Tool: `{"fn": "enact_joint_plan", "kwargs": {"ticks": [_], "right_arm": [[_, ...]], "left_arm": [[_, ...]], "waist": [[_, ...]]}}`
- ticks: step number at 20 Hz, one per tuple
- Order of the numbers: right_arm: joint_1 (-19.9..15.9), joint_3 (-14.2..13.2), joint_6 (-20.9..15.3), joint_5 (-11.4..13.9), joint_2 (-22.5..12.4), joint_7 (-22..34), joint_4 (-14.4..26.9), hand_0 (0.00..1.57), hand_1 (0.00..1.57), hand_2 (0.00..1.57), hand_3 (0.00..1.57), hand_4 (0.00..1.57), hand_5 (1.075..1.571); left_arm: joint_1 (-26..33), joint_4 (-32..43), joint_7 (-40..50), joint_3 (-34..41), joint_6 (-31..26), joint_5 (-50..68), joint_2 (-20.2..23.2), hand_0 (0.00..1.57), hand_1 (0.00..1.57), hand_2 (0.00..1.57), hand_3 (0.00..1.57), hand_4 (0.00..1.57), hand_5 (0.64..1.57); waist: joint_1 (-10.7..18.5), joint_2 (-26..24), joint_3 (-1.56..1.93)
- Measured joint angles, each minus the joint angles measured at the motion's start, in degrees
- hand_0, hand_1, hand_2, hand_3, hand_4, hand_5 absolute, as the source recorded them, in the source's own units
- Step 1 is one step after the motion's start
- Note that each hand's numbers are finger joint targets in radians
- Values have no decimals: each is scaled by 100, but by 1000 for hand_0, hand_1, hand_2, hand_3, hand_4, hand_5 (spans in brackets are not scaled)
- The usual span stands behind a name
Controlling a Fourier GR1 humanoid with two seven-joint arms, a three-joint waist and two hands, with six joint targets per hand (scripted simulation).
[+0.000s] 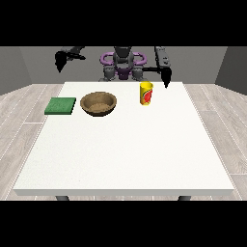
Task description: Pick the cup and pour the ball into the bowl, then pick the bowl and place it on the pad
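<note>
Our cup waits

The hand at the view's right (167, 77) hangs near the yellow cup (146, 93) (fingers too small to tell), ready to grab.

yellow cup (146, 93) upright, wooden bowl (98, 103), green pad (61, 105)

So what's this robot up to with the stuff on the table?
Nothing is being handled yet. The hand at the view's right hangs just beside the yellow cup; the other hand is raised off to the side. The wooden bowl and green pad lie untouched on the white table.
</note>
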Motion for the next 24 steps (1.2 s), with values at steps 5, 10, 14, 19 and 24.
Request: {"fn": "enact_joint_plan", "kwargs": {"ticks": [5,10,14,19,24], "right_arm": [[-120,-62,135,13,-25,-295,264,0,0,0,0,0,1570],[-157,-88,245,31,3,-564,508,0,0,0,0,0,1571],[-273,-160,299,-23,-52,-571,627,0,0,0,0,0,1571],[-226,-109,339,139,-4,-862,851,0,0,0,0,0,1571],[-354,-150,418,102,-96,-857,862,0,0,0,0,0,1570]], "left_arm": [[-439,1009,-744,16,297,-128,-103,0,0,0,0,0,1517],[-812,2060,-1494,150,420,-196,-90,0,0,0,0,0,1517],[-1159,2872,-1952,296,428,-174,28,0,0,0,0,0,1521],[-1477,3585,-2345,417,461,-130,125,0,0,0,0,0,1526],[-1631,3950,-2772,414,853,-251,62,1245,1245,1571,1571,1329,1287]], "waist": [[-115,236,0],[-161,362,0],[-187,417,1],[-217,477,1],[-336,553,49]]}}
